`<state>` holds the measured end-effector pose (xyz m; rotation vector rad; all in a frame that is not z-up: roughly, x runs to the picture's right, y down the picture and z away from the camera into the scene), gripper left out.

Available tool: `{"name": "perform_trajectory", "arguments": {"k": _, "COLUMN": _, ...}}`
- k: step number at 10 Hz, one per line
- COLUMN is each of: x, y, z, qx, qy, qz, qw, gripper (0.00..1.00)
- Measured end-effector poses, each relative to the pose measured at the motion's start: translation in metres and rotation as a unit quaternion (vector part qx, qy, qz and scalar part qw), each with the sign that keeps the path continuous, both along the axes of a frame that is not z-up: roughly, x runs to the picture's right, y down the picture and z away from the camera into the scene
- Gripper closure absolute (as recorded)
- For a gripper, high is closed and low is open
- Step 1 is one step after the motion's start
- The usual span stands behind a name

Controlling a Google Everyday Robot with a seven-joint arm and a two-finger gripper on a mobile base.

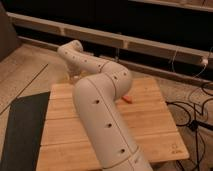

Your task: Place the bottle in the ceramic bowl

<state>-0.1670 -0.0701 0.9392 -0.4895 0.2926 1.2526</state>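
My white arm (pixel 100 110) reaches from the front across the wooden table (pixel 150 130) and bends left at the elbow. The wrist (pixel 70 51) is above the table's far left corner. My gripper (pixel 71 77) hangs below the wrist at that corner and is mostly hidden behind the forearm. The bottle is out of view. The ceramic bowl is also out of view; both may be behind the arm.
A small orange-red object (pixel 127 98) lies on the table just right of the elbow. A dark mat (pixel 22 130) lies on the floor left of the table. Cables (pixel 192 112) trail on the floor at the right. A dark shelf unit (pixel 125 25) runs along the back.
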Motion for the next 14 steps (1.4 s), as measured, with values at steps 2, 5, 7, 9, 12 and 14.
{"name": "perform_trajectory", "arguments": {"k": 2, "x": 0.021, "y": 0.0, "z": -0.01, "qx": 0.006, "qy": 0.021, "qz": 0.009, "qw": 0.9997, "gripper": 1.0}}
{"name": "perform_trajectory", "arguments": {"k": 5, "x": 0.05, "y": 0.004, "z": -0.025, "qx": 0.013, "qy": 0.058, "qz": 0.011, "qw": 0.9982, "gripper": 1.0}}
{"name": "perform_trajectory", "arguments": {"k": 7, "x": 0.086, "y": 0.001, "z": -0.042, "qx": 0.027, "qy": 0.094, "qz": 0.022, "qw": 0.9949, "gripper": 1.0}}
{"name": "perform_trajectory", "arguments": {"k": 9, "x": 0.103, "y": 0.011, "z": -0.055, "qx": 0.03, "qy": 0.114, "qz": 0.034, "qw": 0.9924, "gripper": 1.0}}
{"name": "perform_trajectory", "arguments": {"k": 12, "x": 0.102, "y": 0.047, "z": -0.059, "qx": 0.0, "qy": 0.117, "qz": 0.046, "qw": 0.9921, "gripper": 0.93}}
{"name": "perform_trajectory", "arguments": {"k": 14, "x": 0.101, "y": 0.06, "z": -0.057, "qx": -0.014, "qy": 0.118, "qz": 0.049, "qw": 0.9917, "gripper": 0.74}}
